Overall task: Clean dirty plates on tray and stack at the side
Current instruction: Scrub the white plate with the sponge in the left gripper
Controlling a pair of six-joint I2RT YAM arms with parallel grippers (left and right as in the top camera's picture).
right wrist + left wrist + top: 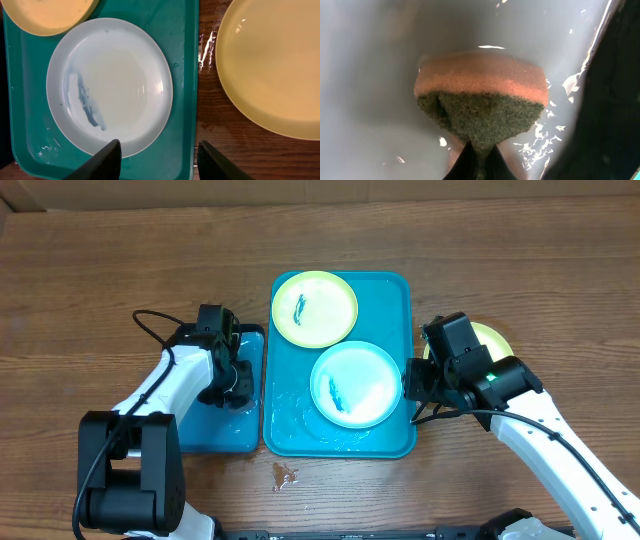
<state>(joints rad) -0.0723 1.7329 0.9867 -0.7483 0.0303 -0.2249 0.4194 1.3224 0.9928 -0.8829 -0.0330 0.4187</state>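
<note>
The teal tray (395,290) holds a yellow-green plate (314,308) with a blue smear at the back and a pale blue-white plate (355,383) with a blue smear in front. A second yellow-green plate (496,340) lies on the table right of the tray, mostly under my right arm; it looks clean in the right wrist view (270,65). My right gripper (159,152) is open above the tray's right rim (187,125), beside the pale plate (110,85). My left gripper (479,162) is shut on a sponge (480,100) over the small tray.
A smaller dark-rimmed blue tray (215,435) with wet, shiny water lies left of the teal tray. A small puddle of water (285,476) lies on the wood in front. Water pools in the teal tray's front left corner.
</note>
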